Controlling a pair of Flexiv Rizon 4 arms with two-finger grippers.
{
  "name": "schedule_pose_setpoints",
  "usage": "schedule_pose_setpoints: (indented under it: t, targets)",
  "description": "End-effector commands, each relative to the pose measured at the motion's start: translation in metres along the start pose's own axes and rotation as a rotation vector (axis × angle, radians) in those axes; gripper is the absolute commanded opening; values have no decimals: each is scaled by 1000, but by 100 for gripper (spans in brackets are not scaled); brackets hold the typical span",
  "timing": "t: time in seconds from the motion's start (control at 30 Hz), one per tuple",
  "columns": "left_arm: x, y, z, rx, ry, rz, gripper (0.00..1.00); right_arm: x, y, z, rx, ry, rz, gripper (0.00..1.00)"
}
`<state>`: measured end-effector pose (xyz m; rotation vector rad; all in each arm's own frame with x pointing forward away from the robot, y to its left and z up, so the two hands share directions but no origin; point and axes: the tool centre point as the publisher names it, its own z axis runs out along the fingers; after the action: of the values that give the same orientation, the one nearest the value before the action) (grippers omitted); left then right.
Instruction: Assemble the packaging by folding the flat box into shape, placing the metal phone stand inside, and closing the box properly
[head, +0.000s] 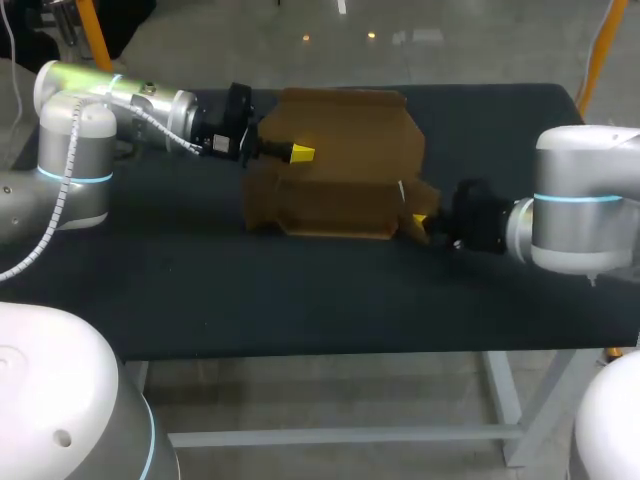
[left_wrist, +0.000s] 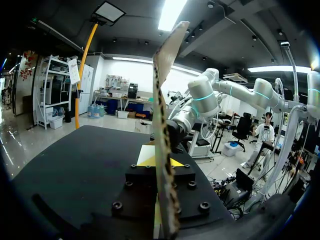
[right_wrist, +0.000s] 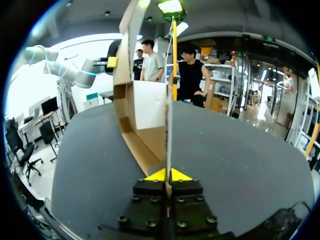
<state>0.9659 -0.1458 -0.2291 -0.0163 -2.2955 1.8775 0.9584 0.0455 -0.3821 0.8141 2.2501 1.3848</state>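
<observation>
Folding partly done | left jaws at 10 o'clock, right jaws at 4, both pinching the half-formed brown cardboard box (head: 335, 170) | I judge loading and closing left to do.

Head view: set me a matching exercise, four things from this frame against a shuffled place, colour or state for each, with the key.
Things:
1. left jaws
2. right jaws
3. cardboard box
4. table

Descriptions:
A. black surface under everything
B. closed on the box's near right corner
C. brown, partly folded, held between the two arms
D. closed on the box's far panel, reaching in from the left

Pairs: 1-D, 2-B, 3-C, 4-A
</observation>
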Motion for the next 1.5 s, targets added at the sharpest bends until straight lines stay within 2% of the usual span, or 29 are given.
schedule_pose_setpoints:
  t: [0.03, 0.2, 0.33, 0.8, 0.93, 1.5]
  targets:
    - [0, 2, 0, 1, 2, 1, 0, 8, 0, 2, -10, -24, 1, 9]
    - [0, 2, 0, 1, 2, 1, 0, 12, -1, 1, -13, -43, 17, 10]
    - [0, 2, 0, 1, 2, 1, 0, 15, -2, 1, -13, -59, 33, 17]
    - [0, 2, 0, 1, 2, 1, 0, 33, -2, 3, -9, -98, 64, 32]
    - [0, 2, 0, 1, 2, 1, 0, 38, -2, 6, -7, -99, 72, 41]
    - [0, 2, 0, 1, 2, 1, 0, 55, 9, 21, -8, -71, 65, 40]
